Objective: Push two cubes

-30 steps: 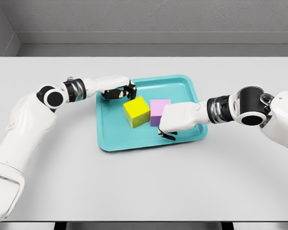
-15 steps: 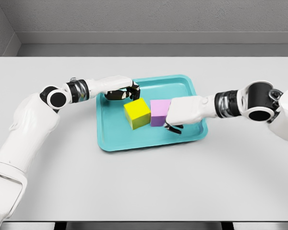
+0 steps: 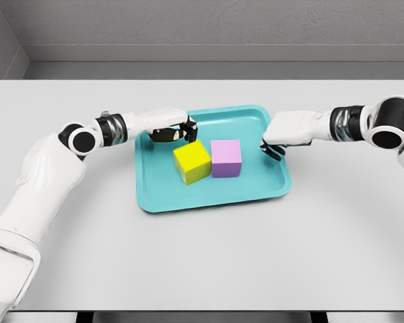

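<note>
On the grey table point(image 3: 202, 262) in front of me lies a teal tray point(image 3: 160, 199), its long axis running left to right and turned a little, so its right end sits farther from me than its left. Two cubes sit side by side in its middle. The yellow cube point(image 3: 192, 161) is on the left, rotated so one corner points toward me. The purple cube point(image 3: 226, 158) is on the right, squarer to the tray, and the two touch along their facing sides.

My left hand point(image 3: 172, 127) hangs over the tray's far left part, just behind the yellow cube, fingers curled under the palm and gripping nothing. My right hand point(image 3: 283, 132) is over the tray's right rim, apart from the purple cube, its dark fingertips bent downward and likewise holding nothing
</note>
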Available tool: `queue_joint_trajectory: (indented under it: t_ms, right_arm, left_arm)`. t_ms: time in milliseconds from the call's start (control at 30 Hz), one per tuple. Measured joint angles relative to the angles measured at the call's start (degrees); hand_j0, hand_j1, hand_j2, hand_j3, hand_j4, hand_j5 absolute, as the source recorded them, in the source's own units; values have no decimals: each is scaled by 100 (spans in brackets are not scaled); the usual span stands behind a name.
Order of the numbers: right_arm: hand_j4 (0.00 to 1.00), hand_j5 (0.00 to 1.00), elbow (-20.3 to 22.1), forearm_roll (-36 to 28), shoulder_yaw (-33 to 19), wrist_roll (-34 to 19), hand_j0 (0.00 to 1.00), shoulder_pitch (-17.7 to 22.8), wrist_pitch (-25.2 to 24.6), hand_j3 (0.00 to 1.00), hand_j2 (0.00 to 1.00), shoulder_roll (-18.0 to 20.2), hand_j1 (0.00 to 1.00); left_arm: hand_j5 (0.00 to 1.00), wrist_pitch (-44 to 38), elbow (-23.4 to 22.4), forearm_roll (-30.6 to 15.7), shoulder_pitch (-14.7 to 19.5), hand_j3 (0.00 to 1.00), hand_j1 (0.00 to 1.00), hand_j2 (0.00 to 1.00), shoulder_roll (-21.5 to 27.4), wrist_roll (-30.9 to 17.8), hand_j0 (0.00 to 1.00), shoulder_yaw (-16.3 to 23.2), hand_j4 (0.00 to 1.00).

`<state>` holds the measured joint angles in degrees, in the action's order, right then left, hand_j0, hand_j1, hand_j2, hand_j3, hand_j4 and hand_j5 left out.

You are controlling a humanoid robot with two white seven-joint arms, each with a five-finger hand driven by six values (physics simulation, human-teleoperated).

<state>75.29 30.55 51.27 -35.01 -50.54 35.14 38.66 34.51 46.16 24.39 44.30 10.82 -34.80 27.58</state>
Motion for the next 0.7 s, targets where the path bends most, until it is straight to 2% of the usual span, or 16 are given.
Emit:
queue_joint_trajectory:
  t_ms: [200, 367, 467, 600, 633, 700]
  right_arm:
    - [15, 15, -20, 0, -1, 0, 15, 9, 0, 15, 15, -21, 15]
    - [15, 15, -24, -1, 6, 0, 15, 9, -1, 15, 15, -39, 15]
    - [15, 15, -64, -1, 16, 0, 15, 9, -1, 15, 15, -89, 15]
    - [15, 15, -265, 10, 18, 0, 15, -9, 0, 15, 15, -249, 15]
    - [15, 15, -306, 15, 19, 0, 15, -9, 1, 15, 15, -283, 15]
    - [15, 15, -357, 17, 19, 0, 15, -9, 0, 15, 15, -335, 15]
  left_arm:
    - [34, 9, -2, 27, 18, 34, 34, 34, -21, -3, 34, 4, 34]
    - [34, 52, -21, 47, 272, 34, 34, 34, 31, -18, 34, -31, 34]
    - [34, 60, 2, -37, 290, 34, 34, 34, 152, -21, 34, -41, 34]
    - [34, 65, 320, -397, 149, 34, 34, 34, 558, -22, 34, -39, 34]
    - [34, 64, 426, -473, 53, 34, 34, 34, 645, -22, 34, -40, 34]
    - [34, 71, 755, -682, -351, 34, 34, 34, 903, -23, 34, -38, 34]
